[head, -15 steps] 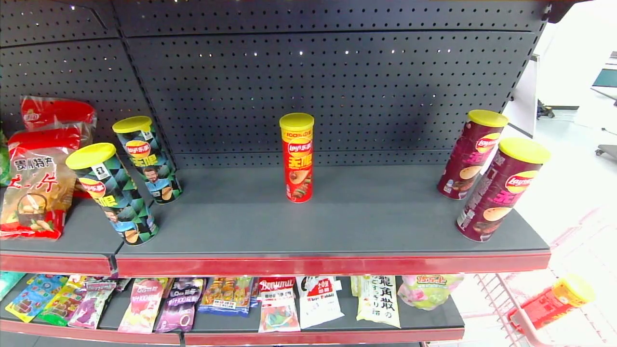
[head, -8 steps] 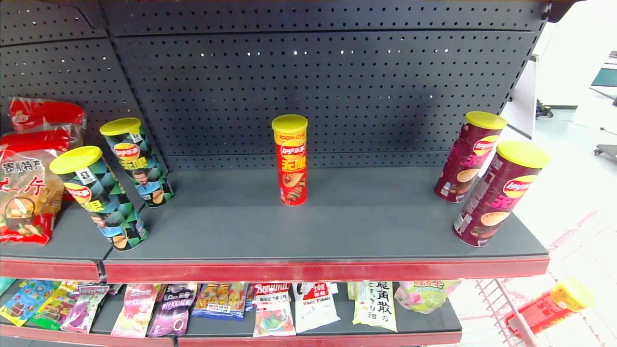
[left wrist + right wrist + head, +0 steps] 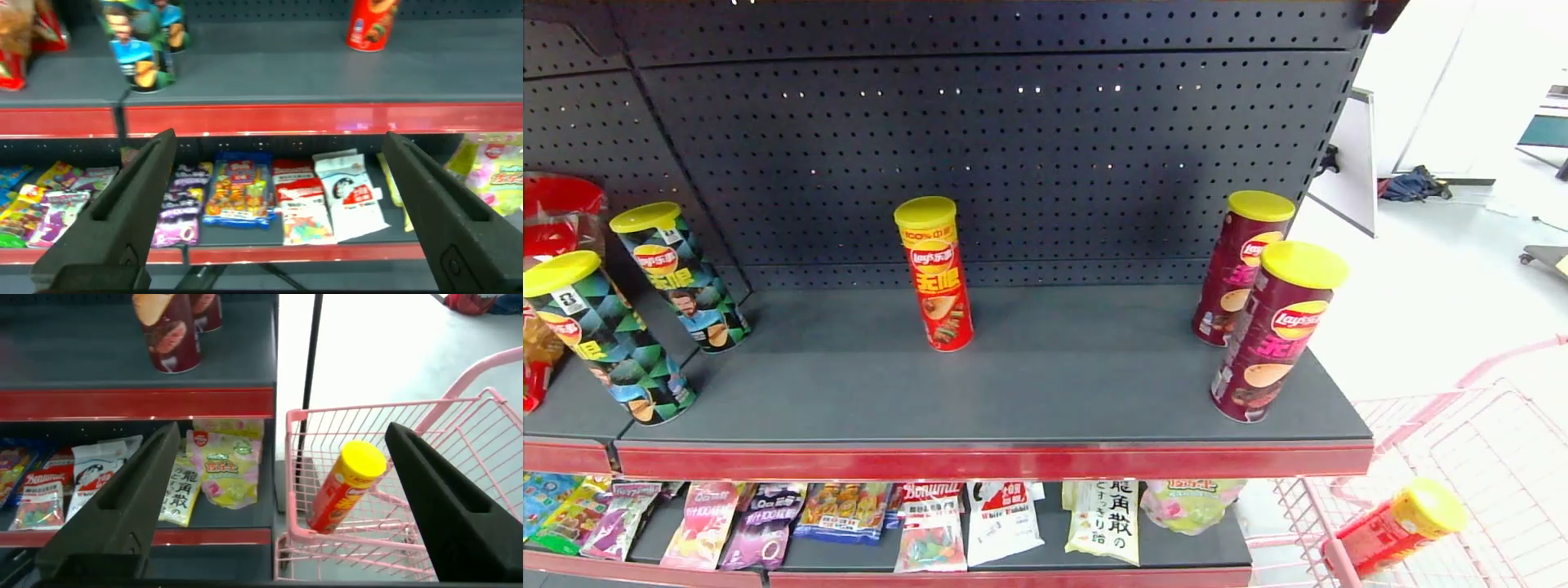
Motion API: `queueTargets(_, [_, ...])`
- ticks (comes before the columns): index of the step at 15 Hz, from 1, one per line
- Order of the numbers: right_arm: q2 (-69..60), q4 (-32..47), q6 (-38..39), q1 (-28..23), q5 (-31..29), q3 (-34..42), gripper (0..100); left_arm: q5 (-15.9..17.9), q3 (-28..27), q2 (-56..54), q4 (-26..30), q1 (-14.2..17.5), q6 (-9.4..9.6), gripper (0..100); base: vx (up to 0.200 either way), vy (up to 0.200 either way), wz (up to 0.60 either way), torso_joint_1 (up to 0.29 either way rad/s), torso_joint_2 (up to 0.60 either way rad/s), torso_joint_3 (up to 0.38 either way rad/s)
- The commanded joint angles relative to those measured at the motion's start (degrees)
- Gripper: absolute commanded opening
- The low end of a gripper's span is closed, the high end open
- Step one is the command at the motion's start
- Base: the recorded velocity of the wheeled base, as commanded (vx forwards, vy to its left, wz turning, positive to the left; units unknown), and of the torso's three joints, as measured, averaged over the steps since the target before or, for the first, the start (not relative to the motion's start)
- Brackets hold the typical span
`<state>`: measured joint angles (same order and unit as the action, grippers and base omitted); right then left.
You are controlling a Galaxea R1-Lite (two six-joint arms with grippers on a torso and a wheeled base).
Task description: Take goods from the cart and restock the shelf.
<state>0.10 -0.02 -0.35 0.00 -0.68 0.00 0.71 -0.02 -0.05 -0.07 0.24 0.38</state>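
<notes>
1 red chip can (image 3: pixel 346 486) lies tilted in the pink cart (image 3: pixel 292 457), just beside the shelf's (image 3: pixel 1013 384) right end and below its board. On the shelf, another red can (image 3: pixel 934 273) stands mid-board, 2 maroon cans (image 3: pixel 1278 331) at its right end, 2 patterned cans (image 3: pixel 605 339) at its left. Facing the shelf's front, the left gripper (image 3: pixel 278 139) and right gripper (image 3: pixel 283 431) have fingers spread apart, holding nothing.

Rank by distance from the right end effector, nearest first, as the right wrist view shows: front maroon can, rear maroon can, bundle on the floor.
1. front maroon can, at the front edge of the shelf.
2. rear maroon can, just behind it.
3. bundle on the floor, far past the shelf.
</notes>
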Motion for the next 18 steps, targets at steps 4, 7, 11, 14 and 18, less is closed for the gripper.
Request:
queueTargets(4, [-0.01, -0.06, 0.0, 0.0, -0.02, 0.0, 100, 0.0, 0.02, 0.05, -0.01, 0.02, -0.03, 100, 0.0, -0.2, 0.0, 0.0, 0.0, 0.004])
queueTargets(7, [-0.01, -0.06, 0.0, 0.0, -0.02, 0.0, 100, 0.0, 0.02, 0.05, 0.07, 0.02, -0.2, 100, 0.0, 0.0, 0.0, 0.0, 0.0, 0.0])
queueTargets(11, [-0.01, -0.06, 0.09, 0.0, 0.51, 0.0, 100, 0.0, 0.02, 0.05, 0.07, 0.02, -0.2, 100, 0.0, 0.0, -0.15, -0.001, 0.0, -0.001])
queueTargets(14, [-0.01, -0.06, 0.09, 0.0, 0.51, 0.0, 100, 0.0, 0.02, 0.05, 0.07, 0.02, -0.29, 100, 0.0, 0.0, -0.6, 0.004, 0.0, -0.001])
queueTargets(18, [-0.01, -0.06, 0.09, 0.0, 0.51, 0.0, 100, 0.0, 0.02, 0.05, 0.07, 0.02, -0.29, 100, 0.0, 0.0, -0.6, 0.004, 0.0, -0.001])
